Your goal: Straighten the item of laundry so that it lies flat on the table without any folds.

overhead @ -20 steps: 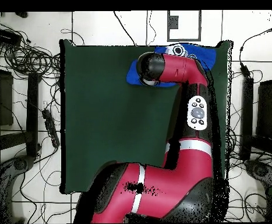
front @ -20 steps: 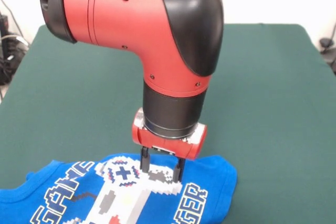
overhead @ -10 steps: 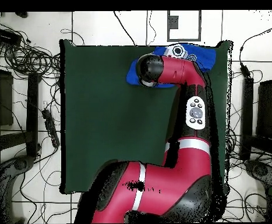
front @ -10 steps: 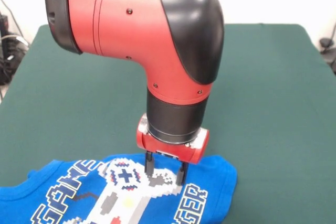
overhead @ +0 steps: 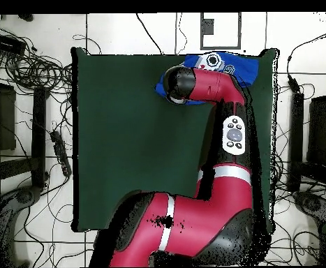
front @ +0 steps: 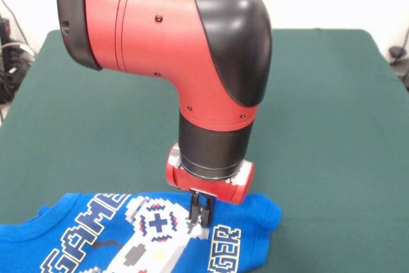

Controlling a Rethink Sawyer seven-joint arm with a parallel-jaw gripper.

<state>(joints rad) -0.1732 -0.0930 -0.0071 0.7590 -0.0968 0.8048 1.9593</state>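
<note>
The item of laundry (front: 252, 220), a bright blue T-shirt with a pixel controller print and "GAME" lettering, lies at the near edge of the dark green table (front: 319, 113), partly cut off by the picture's bottom. My gripper (front: 200, 214) points straight down onto the print, its fingers pinched together on a bit of the shirt's fabric. In the overhead view the shirt (overhead: 239, 65) peeks out at the table's (overhead: 123, 132) top edge, and the arm's wrist covers the gripper and much of the cloth.
Cables and black equipment (overhead: 33, 112) surround the table on the floor. The red arm (overhead: 225, 125) stretches across the table's right part in the overhead view.
The fingers were spread apart on the print and have now closed together on the cloth. The shirt's right edge has drawn in slightly toward the gripper.
</note>
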